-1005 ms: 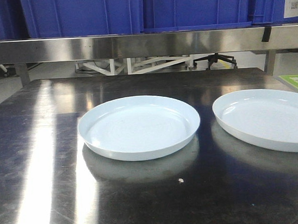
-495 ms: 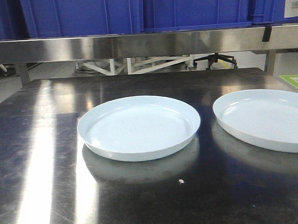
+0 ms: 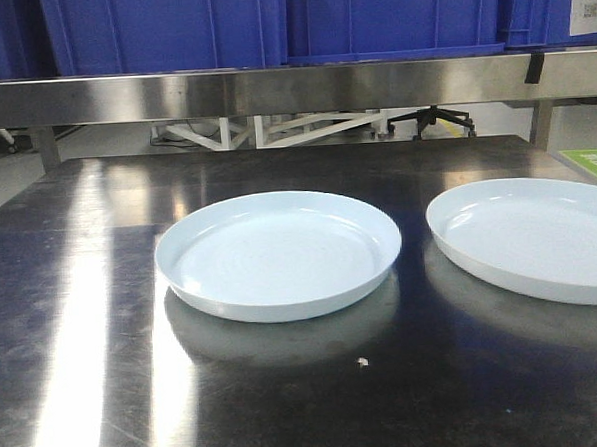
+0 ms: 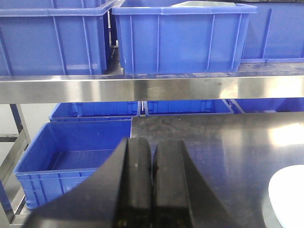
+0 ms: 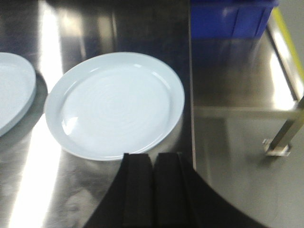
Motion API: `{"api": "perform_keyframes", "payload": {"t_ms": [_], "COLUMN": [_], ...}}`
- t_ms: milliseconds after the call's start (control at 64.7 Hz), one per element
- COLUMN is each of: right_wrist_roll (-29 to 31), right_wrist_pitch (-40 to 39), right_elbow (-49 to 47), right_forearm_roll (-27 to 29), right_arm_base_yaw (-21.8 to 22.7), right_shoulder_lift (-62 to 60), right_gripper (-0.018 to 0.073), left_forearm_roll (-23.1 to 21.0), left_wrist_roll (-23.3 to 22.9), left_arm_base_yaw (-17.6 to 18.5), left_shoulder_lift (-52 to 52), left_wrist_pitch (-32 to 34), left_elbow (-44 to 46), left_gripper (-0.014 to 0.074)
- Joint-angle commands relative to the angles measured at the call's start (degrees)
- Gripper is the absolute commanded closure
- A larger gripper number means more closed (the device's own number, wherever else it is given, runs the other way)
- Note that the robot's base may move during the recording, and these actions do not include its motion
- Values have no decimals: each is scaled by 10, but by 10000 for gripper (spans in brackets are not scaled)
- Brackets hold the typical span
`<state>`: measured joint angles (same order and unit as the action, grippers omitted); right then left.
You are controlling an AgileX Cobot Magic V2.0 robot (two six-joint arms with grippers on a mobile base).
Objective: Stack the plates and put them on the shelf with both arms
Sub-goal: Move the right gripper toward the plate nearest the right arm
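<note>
Lying flat and apart on the table (image 3: 82, 295), one plate (image 5: 114, 104) sits just ahead of the right gripper (image 5: 153, 164), jaws pressed together and empty; the other plate (image 4: 289, 197) shows right of the left gripper (image 4: 152, 154), likewise closed, facing the shelf (image 4: 142, 89) and crates (image 4: 180, 38).

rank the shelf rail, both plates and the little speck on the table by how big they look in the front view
1. shelf rail: spans the whole frame.
2. centre plate and right plate: they look alike; the right one is cut by the frame edge, so no ranking.
3. speck: tiny.
</note>
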<state>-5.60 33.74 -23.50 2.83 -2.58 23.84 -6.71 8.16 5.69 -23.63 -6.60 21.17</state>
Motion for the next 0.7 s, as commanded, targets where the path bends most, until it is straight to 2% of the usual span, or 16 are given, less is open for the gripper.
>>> {"api": "perform_keyframes", "payload": {"t_ms": [0,124,402,572,680], "right_wrist_roll": [0,0,0,0,0], "right_wrist_pitch": [-11,-10,5,27,43], "right_elbow": [-51,-79,-118,-186,-239], "right_forearm_roll": [36,61,60,58,57], "right_arm_base_yaw": [3,3,4,5,23], "right_shoulder_lift": [51,110,249,349,413], "right_gripper": [512,512,510,510,510], "left_forearm_roll": [-1,-1,-1,-1,-1], "left_wrist_roll": [-5,-5,-5,-5,-5], "left_arm_base_yaw": [-1,-1,-1,-1,-1], "left_shoulder_lift": [-2,-2,-2,-2,-2], "left_wrist_pitch": [49,49,49,49,49], "left_elbow": [17,17,17,17,17], "left_gripper": [514,514,514,514,514]}}
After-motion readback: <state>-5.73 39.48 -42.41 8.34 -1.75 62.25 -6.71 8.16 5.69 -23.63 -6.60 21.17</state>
